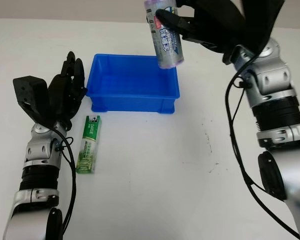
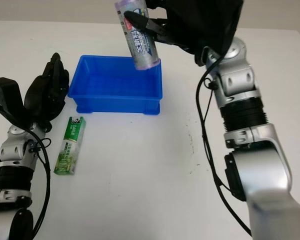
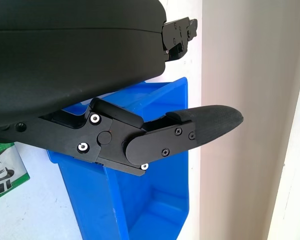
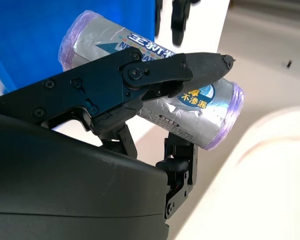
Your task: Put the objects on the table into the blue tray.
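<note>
Roll (image 1: 163, 36) near-upright in right hand (image 1: 200, 25)

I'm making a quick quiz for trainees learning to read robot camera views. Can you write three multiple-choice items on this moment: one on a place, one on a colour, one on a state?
1. Where is the green toothpaste box?
A. inside the tray
B. on the table in front of the tray's left end
C. in the left hand

2. What colour is the tray?
A. blue
B. red
C. white

3. What is the right hand doing?
A. holding nothing
B. pressing on the table
C. gripping the silver roll above the tray's right rim

Answers:
1 B, the box lies flat on the white table, apart from the tray, beside the open left hand.
2 A, its walls and floor are blue.
3 C, fingers close around the roll, held in the air.
</note>
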Robot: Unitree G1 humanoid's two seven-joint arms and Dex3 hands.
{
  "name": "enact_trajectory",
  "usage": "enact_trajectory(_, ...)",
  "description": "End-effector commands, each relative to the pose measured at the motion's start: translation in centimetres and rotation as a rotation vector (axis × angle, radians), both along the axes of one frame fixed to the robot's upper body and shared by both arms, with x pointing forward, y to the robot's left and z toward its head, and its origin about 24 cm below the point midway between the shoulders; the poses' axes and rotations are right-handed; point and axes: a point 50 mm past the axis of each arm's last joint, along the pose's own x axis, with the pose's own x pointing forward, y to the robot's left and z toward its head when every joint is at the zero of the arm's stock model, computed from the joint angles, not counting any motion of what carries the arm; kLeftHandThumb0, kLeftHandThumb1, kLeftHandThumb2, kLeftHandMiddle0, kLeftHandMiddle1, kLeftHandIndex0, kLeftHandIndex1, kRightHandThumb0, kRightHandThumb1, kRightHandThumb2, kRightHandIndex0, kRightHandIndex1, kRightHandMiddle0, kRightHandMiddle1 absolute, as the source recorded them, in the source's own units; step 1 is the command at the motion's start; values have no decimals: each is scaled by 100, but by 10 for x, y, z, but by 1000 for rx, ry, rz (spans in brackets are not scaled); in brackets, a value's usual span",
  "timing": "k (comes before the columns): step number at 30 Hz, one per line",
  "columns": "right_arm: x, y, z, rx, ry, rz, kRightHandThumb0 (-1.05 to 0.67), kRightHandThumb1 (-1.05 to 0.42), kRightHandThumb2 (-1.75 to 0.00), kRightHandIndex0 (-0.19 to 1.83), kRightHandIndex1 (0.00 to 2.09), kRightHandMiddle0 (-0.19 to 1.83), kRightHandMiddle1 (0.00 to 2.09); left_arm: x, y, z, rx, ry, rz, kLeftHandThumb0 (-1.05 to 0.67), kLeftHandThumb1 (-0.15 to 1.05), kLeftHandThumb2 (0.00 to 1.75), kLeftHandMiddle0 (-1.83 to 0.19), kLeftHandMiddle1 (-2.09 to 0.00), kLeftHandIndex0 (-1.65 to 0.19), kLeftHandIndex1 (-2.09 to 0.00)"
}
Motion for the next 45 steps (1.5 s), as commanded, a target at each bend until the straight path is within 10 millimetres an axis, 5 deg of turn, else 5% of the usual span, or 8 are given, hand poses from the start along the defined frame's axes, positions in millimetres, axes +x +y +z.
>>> enact_trajectory(1,2,10,9,-51,-101,-27,-46,-105,-43,119,209,91,209,1,-2,3,10,-13,-2,-78,105,66,19,0,19,0)
enact_trajectory(8,12,25,-15,-237,-198,-100,-47,-105,-41,106,209,84,209,-2,-2,2,5,-18,9,-77,105,68,19,0,19,0)
enact_trajectory(12,17,26,-25,-313,-100,-85,-55,-105,-35,54,208,37,205,-3,-2,1,-3,-18,12,-76,105,69,19,0,19,0)
enact_trajectory(15,17,25,-27,-416,-26,-6,-62,-105,-35,-1,153,-8,152,-4,-1,-1,1,-15,18,-76,105,69,19,0,19,0)
enact_trajectory(17,16,23,-27,-506,-12,31,-66,-105,-35,-7,74,-12,85,-4,0,-1,4,-13,20,-76,105,69,19,0,19,0)
enact_trajectory(20,15,21,-25,-598,1,48,-72,-105,-36,-10,17,-14,37,-3,0,-1,5,-12,15,-77,105,69,19,0,19,0)
enact_trajectory(31,14,6,-21,-657,9,51,-81,-105,-45,-19,0,-19,0,-1,0,-1,7,-7,-7,-77,105,67,19,0,19,0)
enact_trajectory(45,12,-62,-11,13,97,-111,-82,-105,-68,-19,0,-19,0,-2,4,0,14,-12,4,-77,105,67,19,0,19,0)
